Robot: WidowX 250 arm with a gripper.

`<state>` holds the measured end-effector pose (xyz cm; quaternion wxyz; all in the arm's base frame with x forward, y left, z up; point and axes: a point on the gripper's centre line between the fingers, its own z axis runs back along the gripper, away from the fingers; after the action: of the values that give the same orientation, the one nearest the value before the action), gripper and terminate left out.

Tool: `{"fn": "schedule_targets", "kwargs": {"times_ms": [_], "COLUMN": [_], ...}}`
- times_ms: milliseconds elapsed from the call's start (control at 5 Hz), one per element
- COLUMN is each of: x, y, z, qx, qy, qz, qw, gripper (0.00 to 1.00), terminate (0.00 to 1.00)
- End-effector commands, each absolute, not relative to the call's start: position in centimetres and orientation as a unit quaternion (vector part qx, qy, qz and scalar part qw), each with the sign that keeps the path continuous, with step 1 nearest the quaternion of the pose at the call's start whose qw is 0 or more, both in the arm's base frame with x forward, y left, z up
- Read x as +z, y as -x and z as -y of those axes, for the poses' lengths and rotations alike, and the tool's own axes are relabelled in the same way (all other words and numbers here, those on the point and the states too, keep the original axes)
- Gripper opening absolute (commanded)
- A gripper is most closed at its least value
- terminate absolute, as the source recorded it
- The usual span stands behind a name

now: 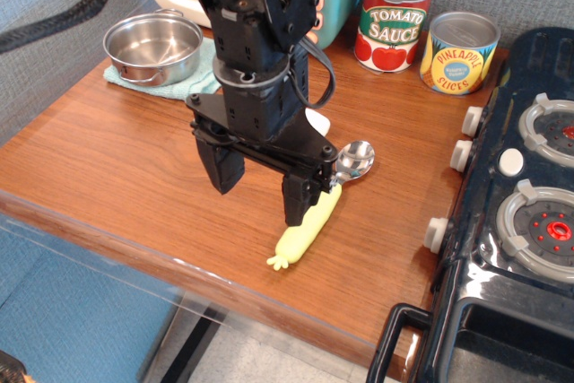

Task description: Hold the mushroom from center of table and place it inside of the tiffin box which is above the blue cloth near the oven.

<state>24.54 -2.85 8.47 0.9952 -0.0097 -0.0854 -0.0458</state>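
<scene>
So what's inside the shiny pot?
Nothing that shows: the tiffin box looks empty, just bare shiny metal inside. It sits on the blue cloth. The near wall hides a thin strip of its floor, and the gripper hangs apart from it, open.

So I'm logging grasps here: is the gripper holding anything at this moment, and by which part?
Nothing is held. The gripper is open, with only bare table showing between its fingers. The mushroom is mostly hidden behind the gripper in this view.
</scene>
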Motion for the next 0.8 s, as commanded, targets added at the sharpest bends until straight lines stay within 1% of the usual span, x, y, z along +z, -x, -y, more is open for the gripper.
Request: {"fn": "schedule_targets", "kwargs": {"times_ms": [0,200,400,600], "x": [8.5,8.7,9.0,8.4], "y": [-24.5,-28.4,-32.3,-36.2], "z": [2.9,4.6,5.5,5.1], "qx": [-0.046,-0.024,0.003,0.069], "qy": [0.010,0.005,-0.007,-0.029], "qz": [0.085,0.097,0.121,0.144], "qw": [0.995,0.995,0.993,0.987], "gripper": [1.00,1.00,1.00,1.00], "terminate": [0.00,0.00,0.00,0.00]}}
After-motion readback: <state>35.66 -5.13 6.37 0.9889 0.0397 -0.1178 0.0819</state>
